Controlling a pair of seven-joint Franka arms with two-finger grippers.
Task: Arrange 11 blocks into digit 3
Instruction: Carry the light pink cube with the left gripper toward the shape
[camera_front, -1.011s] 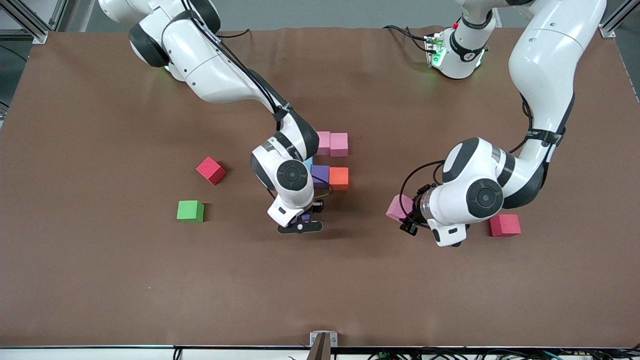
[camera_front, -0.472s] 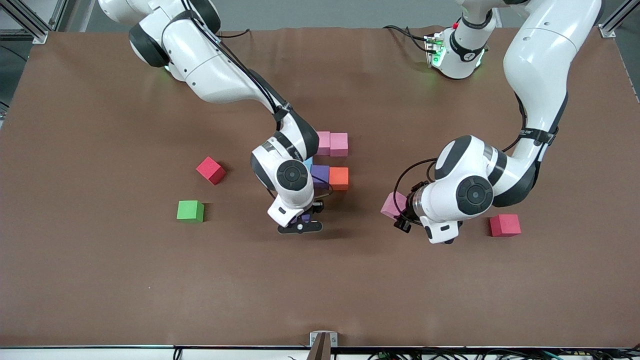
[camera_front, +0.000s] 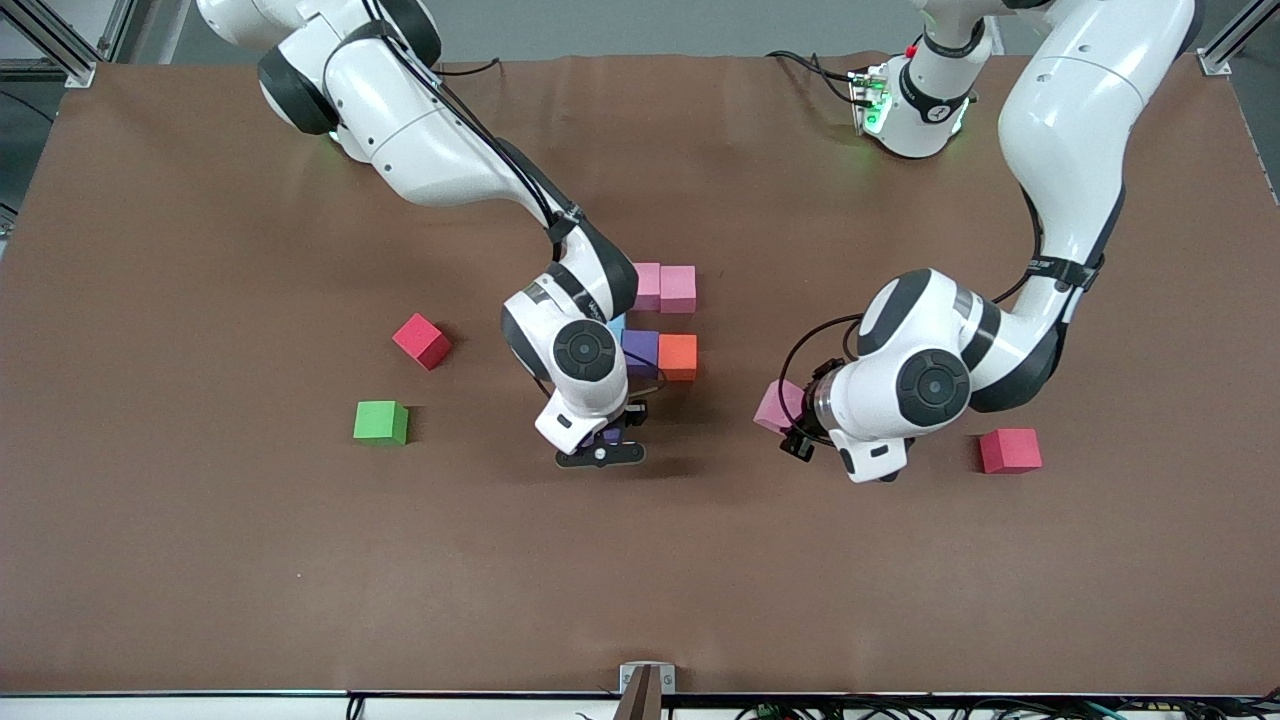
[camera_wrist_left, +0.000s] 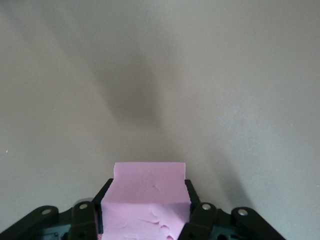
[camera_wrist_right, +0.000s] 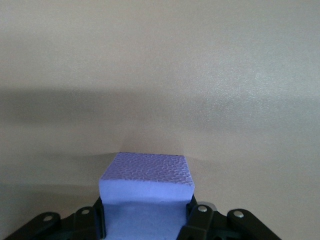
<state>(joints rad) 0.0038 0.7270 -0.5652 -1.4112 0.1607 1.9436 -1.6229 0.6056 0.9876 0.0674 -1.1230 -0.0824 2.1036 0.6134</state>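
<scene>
A group of blocks sits mid-table: two pink ones (camera_front: 663, 288) side by side, then a light blue (camera_front: 617, 325), a purple (camera_front: 641, 351) and an orange one (camera_front: 678, 357) in a row. The right arm's wrist hides part of this group. My right gripper (camera_front: 603, 441) (camera_wrist_right: 146, 202) is shut on a purple block (camera_wrist_right: 145, 172) low over the table beside the group. Toward the left arm's end of the table, my left gripper (camera_front: 792, 428) (camera_wrist_left: 148, 189) is shut on a pink block (camera_front: 775, 405) (camera_wrist_left: 150, 175) over bare table.
One red block (camera_front: 421, 340) and a green cube (camera_front: 381, 421) lie toward the right arm's end. Another red block (camera_front: 1010, 450) lies toward the left arm's end, beside the left arm's wrist. The brown table mat (camera_front: 640, 580) stretches bare along the front camera's edge.
The left arm has carried the pink block a little way toward the group of blocks. The right arm and its purple block have not moved.
</scene>
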